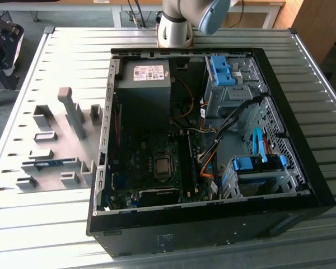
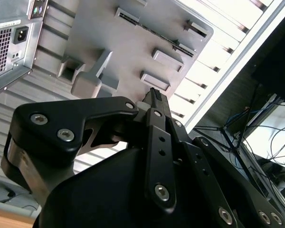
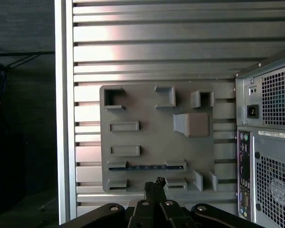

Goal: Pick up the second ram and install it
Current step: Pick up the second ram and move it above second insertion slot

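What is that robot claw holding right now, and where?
Nothing. The gripper is shut and empty, its tips closed on each other. The second ram lies in its slot on the grey fixture plate, untouched.

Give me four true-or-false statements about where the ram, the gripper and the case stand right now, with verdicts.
1. The second ram lies in the grey fixture plate, outside the computer case. True.
2. The gripper holds the second ram. False: it hangs above the fixture plate, apart from the ram, with nothing in it.
3. The computer case is open, with its motherboard exposed. True.
4. The fixture plate lies to the exterior view's right of the computer case. False: it lies to the exterior view's left.
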### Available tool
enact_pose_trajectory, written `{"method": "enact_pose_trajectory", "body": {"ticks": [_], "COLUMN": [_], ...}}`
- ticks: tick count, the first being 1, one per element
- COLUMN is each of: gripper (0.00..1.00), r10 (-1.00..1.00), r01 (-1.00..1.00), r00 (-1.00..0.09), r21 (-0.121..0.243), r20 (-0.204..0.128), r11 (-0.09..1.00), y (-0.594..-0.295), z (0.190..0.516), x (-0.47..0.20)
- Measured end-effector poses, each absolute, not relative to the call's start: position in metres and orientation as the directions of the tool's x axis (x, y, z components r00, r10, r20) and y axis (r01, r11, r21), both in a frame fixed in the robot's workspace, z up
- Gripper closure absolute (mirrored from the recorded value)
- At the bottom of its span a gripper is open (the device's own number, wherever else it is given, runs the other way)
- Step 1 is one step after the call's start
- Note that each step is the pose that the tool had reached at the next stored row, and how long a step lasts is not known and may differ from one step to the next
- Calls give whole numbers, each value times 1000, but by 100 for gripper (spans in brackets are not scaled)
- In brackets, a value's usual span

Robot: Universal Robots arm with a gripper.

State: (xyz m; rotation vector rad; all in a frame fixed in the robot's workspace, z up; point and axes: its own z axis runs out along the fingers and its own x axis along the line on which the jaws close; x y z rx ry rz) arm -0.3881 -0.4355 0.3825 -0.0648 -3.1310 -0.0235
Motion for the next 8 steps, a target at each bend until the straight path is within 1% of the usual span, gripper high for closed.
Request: {"method": "enact_pose_trajectory", "body": {"ticks": [8], "gripper": [89], "r10": [39], "r01": [39], "r00": [-999], "r21": [15], "r20": [10], "r11": [999], "y": [-435], "z": [382], "x": [-388]}}
